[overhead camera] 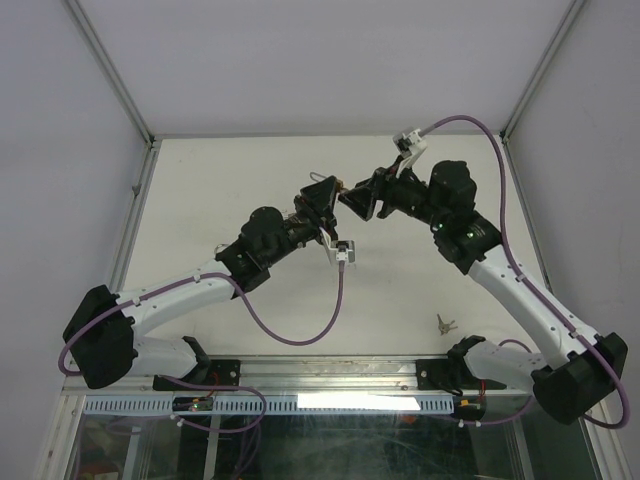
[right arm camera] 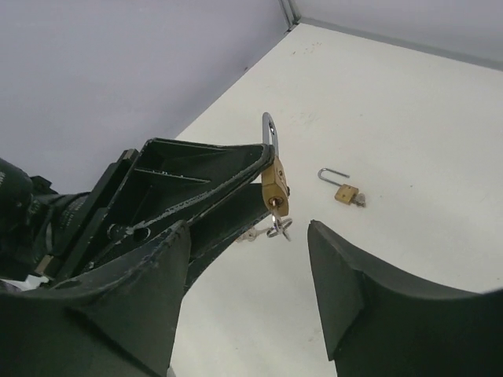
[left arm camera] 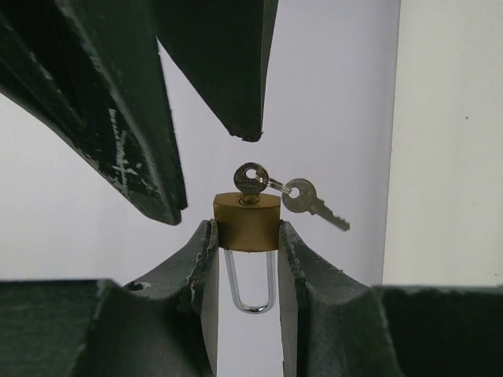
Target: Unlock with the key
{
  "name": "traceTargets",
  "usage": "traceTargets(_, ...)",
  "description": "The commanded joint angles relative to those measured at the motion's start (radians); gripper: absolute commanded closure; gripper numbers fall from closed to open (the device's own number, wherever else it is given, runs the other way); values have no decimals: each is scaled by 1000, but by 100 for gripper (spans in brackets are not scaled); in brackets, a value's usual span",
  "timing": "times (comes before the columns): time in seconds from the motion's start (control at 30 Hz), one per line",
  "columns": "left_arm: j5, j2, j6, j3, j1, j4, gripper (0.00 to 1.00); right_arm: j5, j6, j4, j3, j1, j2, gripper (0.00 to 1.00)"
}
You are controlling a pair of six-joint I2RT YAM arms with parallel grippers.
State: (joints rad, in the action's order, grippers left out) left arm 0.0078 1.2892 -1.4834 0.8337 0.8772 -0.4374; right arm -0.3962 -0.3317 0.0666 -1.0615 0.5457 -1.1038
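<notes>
Above the middle of the table (overhead camera: 230, 170), your left gripper (left arm camera: 247, 236) clenches a brass padlock (left arm camera: 246, 222) by its body, shackle (left arm camera: 253, 308) pointing away from the right gripper. One key (left arm camera: 251, 179) sits in the keyhole; a second key (left arm camera: 312, 201) dangles from its ring. Your right gripper (right arm camera: 245, 228) is released, jaws apart, just beside the keys.

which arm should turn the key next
Right, probably. The right gripper is open and empty, facing the key that sits in the padlock. The left gripper is clamped on the padlock body, so it cannot reach the key and should just hold.
</notes>
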Motion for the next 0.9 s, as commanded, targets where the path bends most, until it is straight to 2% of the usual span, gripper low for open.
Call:
traceTargets(0.0, 32, -40, 28, 12, 3, -45, 100, -88, 190, -38, -40, 6, -28, 38)
traceTargets(0.13, 44, -41, 26, 9, 3, -53, 100, -72, 243, -111, -24, 5, -50, 51)
traceTargets(0.3, 58, -39, 26, 8, 4, -55, 100, -122, 194, -229, -28, 5, -95, 54)
traceTargets(0.43, 62, -38, 19, 11, 3, -58, 100, -121, 178, -240, -29, 5, -123, 63)
traceTargets(0.73, 74, -39, 21, 7, 3, -63, 100, -109, 196, -259, -14, 5, -137, 56)
traceTargets(0.87, 76, -38, 23, 6, 3, -65, 100, -126, 191, -276, -32, 5, -154, 73)
